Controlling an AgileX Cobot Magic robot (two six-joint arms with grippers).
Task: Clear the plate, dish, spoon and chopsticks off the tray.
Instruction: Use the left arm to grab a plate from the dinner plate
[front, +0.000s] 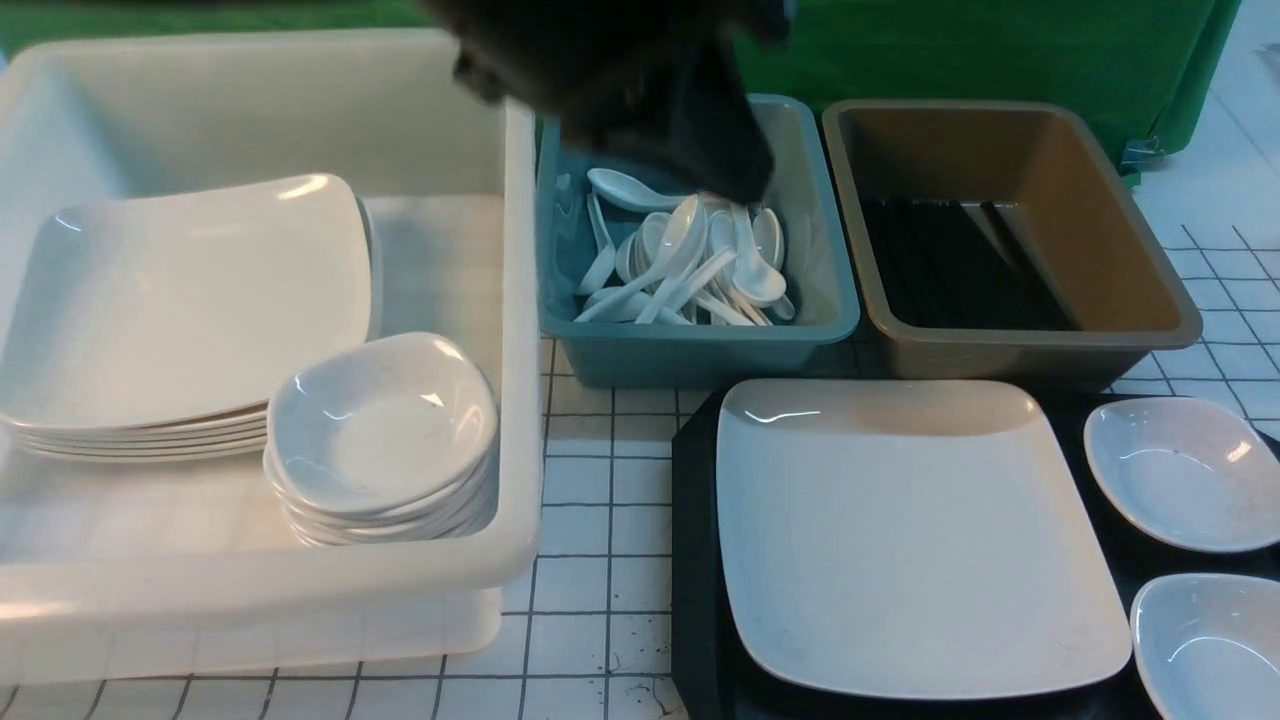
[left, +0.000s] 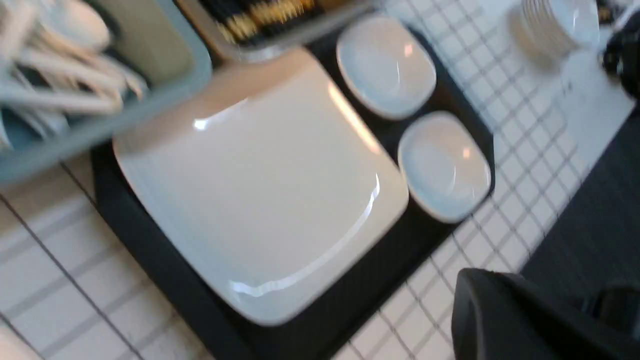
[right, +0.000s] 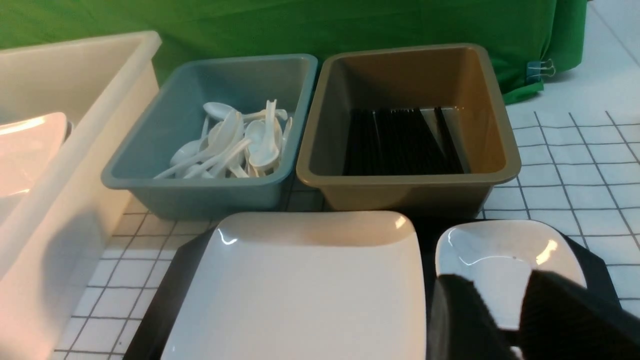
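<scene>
Overhead, the left gripper (front: 735, 180) hangs closed above white glossy spoons (front: 690, 260) in the teal plastic tub (front: 700, 350); the right gripper (right: 502, 287), jaws apart, hovers over a small white dish (right: 495, 245).

Right gripper (right: 505, 287) matte blk, blocky fingers (right: 465, 320) (left arm (front: 640, 90) blurry blk).

Looks forward and down from the near side onto teal tub (front: 700, 345), brown tub (front: 1030, 350) and tray (front: 695, 560) in the front view, hangs close and tilted over the plate (left: 260, 200) in the blurred left wrist view, faces both tubs from low over the tray in the right wrist view, sharing all four.
</scene>
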